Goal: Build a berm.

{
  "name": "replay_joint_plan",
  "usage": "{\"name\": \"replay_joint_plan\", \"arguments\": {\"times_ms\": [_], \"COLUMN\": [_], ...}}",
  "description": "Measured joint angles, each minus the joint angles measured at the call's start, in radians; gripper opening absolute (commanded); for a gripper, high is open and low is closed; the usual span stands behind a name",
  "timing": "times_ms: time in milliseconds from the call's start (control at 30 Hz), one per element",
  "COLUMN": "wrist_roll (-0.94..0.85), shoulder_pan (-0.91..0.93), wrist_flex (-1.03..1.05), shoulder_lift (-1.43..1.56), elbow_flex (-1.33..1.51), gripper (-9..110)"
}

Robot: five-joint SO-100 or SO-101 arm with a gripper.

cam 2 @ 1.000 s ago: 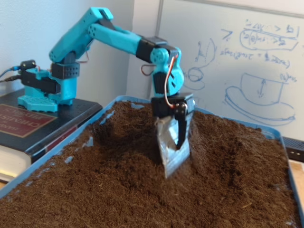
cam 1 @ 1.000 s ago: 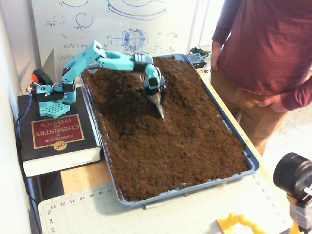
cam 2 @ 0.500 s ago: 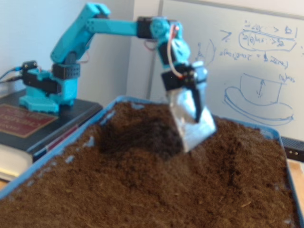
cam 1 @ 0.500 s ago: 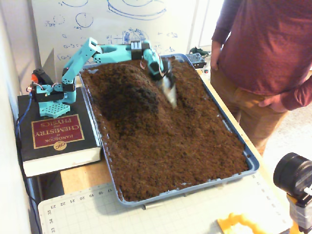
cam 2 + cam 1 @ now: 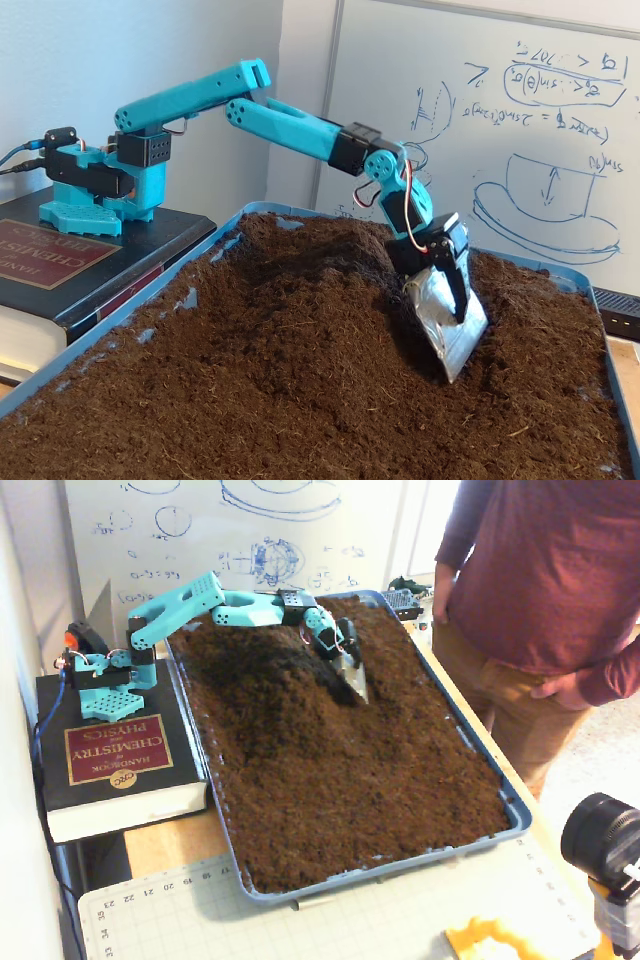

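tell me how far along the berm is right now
Partly built. A rounded hump of dark soil, the berm, already rises at the arm's end of the blue tray. In hand: the gripper, its jaws fitted with a silvery scoop, is pressed against the hump's side, apparently shaping it. Left: the remaining soil lies fairly flat, so the hump looks short and could be lengthened.

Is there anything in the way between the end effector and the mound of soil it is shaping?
Nothing visible. The end effector, with its silvery blade, sits right against the side of the berm in both fixed views, its lower tip at the soil. Only loose soil lies around it inside the blue tray.
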Motion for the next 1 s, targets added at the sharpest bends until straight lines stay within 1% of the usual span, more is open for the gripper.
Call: {"name": "replay_joint_plan", "arguments": {"times_ms": [200,400,733,1000], "wrist_roll": [-0.023,-0.087,-0.094,-0.094], "shoulder_pan": [-0.028,-0.026,-0.026,-0.026], "wrist_flex": [0.115,0.227,0.298,0.368], "shoulder_lift": [0.003,0.121,0.258,0.334], "elbow_flex": [0.052,0.167,0.316,0.334], "gripper": [0,0,0,0]}}
